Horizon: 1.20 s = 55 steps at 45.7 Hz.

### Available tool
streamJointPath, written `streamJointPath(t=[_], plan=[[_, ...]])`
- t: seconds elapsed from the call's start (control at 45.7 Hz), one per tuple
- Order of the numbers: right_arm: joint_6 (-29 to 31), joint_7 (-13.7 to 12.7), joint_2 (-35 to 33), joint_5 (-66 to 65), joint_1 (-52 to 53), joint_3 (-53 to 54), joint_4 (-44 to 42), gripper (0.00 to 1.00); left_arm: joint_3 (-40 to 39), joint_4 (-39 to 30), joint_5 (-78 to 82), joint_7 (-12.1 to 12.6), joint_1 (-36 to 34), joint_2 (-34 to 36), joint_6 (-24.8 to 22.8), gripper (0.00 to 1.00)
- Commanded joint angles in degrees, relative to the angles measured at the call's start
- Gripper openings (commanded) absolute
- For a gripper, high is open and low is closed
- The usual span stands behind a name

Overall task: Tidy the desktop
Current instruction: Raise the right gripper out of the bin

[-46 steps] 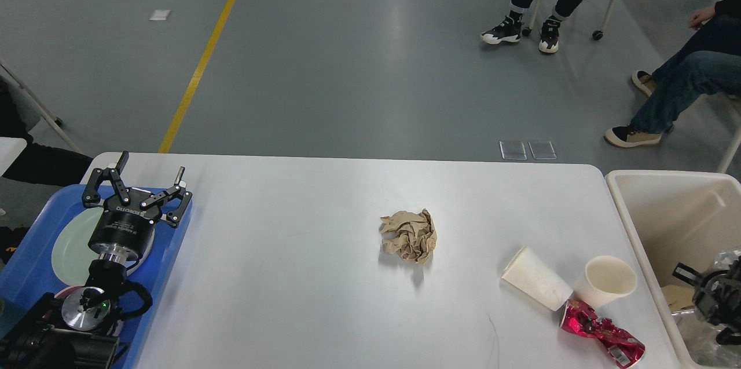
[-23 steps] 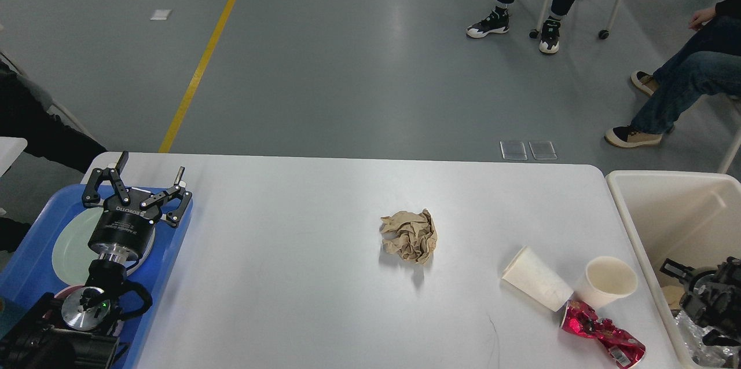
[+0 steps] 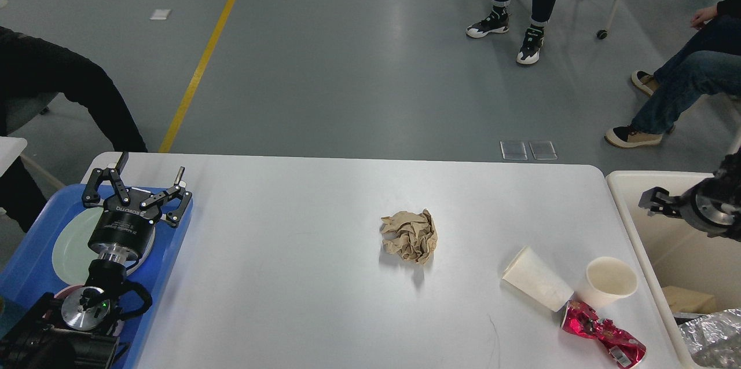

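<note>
The white desktop (image 3: pixel 289 276) carries a crumpled ball of brown paper (image 3: pixel 409 236) near its middle. At the front right a white paper cup (image 3: pixel 535 286) lies on its side against a second, tilted cup (image 3: pixel 611 281), with a crushed red can (image 3: pixel 602 334) just in front of them. My left gripper (image 3: pixel 151 166) is open and empty over the blue tray (image 3: pixel 173 241) at the left edge. Over the beige bin (image 3: pixel 622 195), my right gripper (image 3: pixel 651 202) is seen side-on, its fingers not separable.
A pale green plate (image 3: pixel 69 247) lies in the tray under my left arm. Crumpled silver foil (image 3: pixel 712 337) and a brown scrap (image 3: pixel 689 299) lie in the bin. People sit beyond the table's far and right sides.
My right gripper has risen from low inside the bin to above its far left wall. The silver foil now lies on the bin's floor. The left arm has not moved.
</note>
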Motion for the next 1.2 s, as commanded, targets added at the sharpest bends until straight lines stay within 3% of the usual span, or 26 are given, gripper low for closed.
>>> streamJointPath(t=[0.0, 0.109, 0.219, 0.459, 1.181], plan=[[8.3, -1.6, 3.9, 0.1, 14.4, -4.7, 9.7, 1.00, 0.0, 0.0, 0.0, 0.0, 0.0, 0.0, 0.0, 0.96], [19.5, -1.8, 10.1, 0.2, 26.2, -6.4, 16.0, 1.00, 0.1, 0.0, 0.0, 0.0, 0.0, 0.0, 0.0, 0.96], [25.0, -1.8, 11.2, 0.6, 35.0, -5.7, 22.8, 1.00, 0.1, 0.0, 0.0, 0.0, 0.0, 0.0, 0.0, 0.96], [23.3, -1.8, 11.6, 1.4, 50.2, -4.7, 39.5, 1.00, 0.1, 0.0, 0.0, -0.1, 0.0, 0.0, 0.0, 0.96], [23.2, -2.2, 12.1, 6.3, 52.4, -7.4, 39.6, 1.00, 0.1, 0.0, 0.0, -0.1, 0.0, 0.0, 0.0, 0.96]])
